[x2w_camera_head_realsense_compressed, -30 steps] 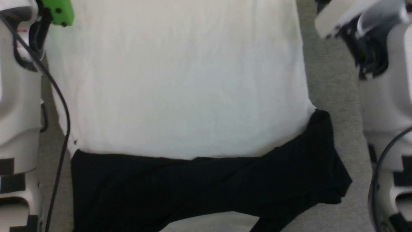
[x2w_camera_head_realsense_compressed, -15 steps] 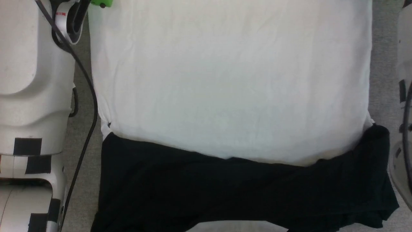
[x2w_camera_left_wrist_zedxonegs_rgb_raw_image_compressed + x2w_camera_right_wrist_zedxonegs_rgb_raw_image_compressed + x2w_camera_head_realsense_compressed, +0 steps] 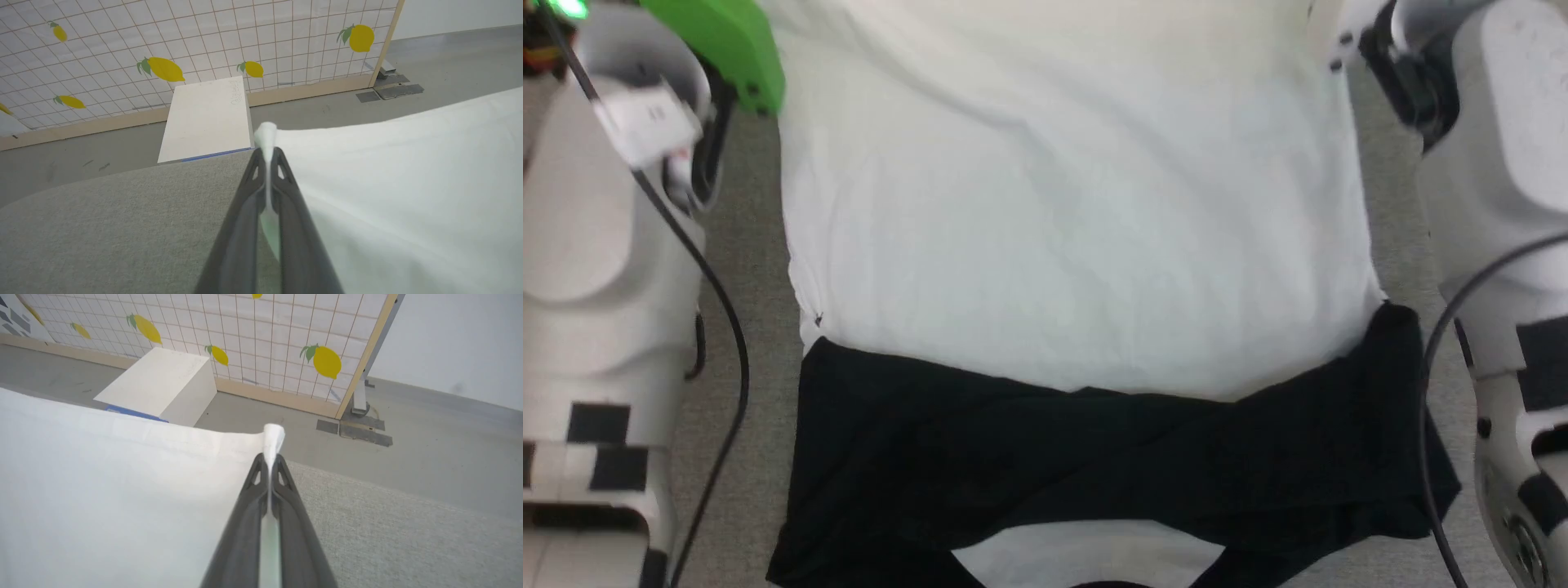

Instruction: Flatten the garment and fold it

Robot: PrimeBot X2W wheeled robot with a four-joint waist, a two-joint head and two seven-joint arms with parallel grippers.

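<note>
The garment (image 3: pixel 1062 245) lies spread on the grey surface (image 3: pixel 743 269). Its white body is nearly flat, and its black sleeves (image 3: pixel 1094 457) are crossed over the end nearest the robot. At the far end, the left gripper (image 3: pixel 267 152) has its jaws pressed together on one corner of the white hem, with a tuft of cloth standing out past the fingertips. The right gripper (image 3: pixel 269 457) is closed in the same way on the opposite hem corner, the cloth pinched between its fingers. Beyond the surface, a white box (image 3: pixel 208 118) stands on the floor before a lemon-patterned screen (image 3: pixel 204 36).
</note>
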